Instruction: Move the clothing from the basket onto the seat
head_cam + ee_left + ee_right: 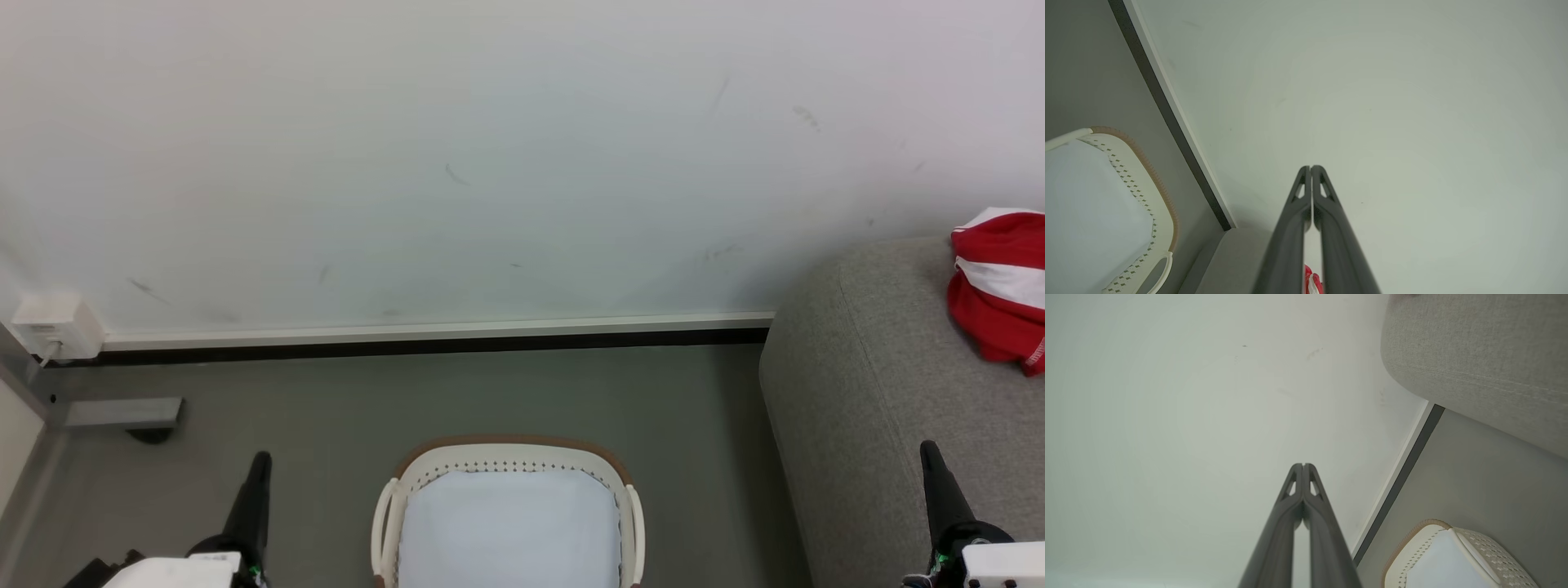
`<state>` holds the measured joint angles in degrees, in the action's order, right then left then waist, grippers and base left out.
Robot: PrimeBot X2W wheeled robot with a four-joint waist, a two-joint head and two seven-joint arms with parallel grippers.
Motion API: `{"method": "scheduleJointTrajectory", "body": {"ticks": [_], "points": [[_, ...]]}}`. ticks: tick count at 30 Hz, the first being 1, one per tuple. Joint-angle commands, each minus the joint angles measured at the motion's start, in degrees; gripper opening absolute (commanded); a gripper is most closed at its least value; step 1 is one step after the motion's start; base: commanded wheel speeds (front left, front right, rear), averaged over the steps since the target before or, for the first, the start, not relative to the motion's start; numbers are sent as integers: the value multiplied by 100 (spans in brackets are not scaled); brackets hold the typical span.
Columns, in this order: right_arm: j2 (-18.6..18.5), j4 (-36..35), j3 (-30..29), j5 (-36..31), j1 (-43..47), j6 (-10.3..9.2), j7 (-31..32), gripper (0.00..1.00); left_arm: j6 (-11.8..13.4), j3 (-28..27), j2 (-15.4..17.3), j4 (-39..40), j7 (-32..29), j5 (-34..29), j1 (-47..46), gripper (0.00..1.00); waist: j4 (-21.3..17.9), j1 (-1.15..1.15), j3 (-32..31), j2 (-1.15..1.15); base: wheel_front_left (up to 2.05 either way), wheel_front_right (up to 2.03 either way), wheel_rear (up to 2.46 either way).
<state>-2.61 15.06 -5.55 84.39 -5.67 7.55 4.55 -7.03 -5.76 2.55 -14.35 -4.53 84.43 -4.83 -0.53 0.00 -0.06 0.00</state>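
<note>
In the head view, a bright red soft fabric garment (1000, 286) with white bands is seen bunched on the large grey coarse-woven upholstered sofa (865, 392) at the right edge. It lies well apart from the small rounded cream-white plastic laundry basket (506, 451) with a brown edge band, which stands on the grey floor (326, 408) with its pale bluish-white lining (506, 531) exposed. The left gripper (260, 465) is seen at the lower left, the right gripper (929, 453) at the lower right before the sofa. In the left wrist view, the left gripper's fingers (1327, 204) are pressed together before the white wall (1412, 102), the basket at the left. In the right wrist view, the right gripper's fingers (1316, 502) are likewise pressed together, with the sofa at the upper right.
</note>
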Motion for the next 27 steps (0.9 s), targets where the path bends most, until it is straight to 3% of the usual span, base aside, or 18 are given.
{"method": "scheduleJointTrajectory", "body": {"ticks": [1, 18, 27], "points": [[-44, -42, -27, 135, -53, -10, 44, 0, -25, -40, 49, 31, -45, 182, -80, 0, 4, 0, 2, 0, 0, 0, 0], [-46, -128, -118, 824, -88, -12, 214, 0, -64, -90, 53, 38, -219, 840, -171, 0, 52, 0, 23, 0, 0, 0, 0], [-46, -124, -116, 807, -88, -12, 218, 0, -60, -89, 52, 37, -225, 836, -171, 0, 53, 0, 23, 0, 0, 0, 0]]}}
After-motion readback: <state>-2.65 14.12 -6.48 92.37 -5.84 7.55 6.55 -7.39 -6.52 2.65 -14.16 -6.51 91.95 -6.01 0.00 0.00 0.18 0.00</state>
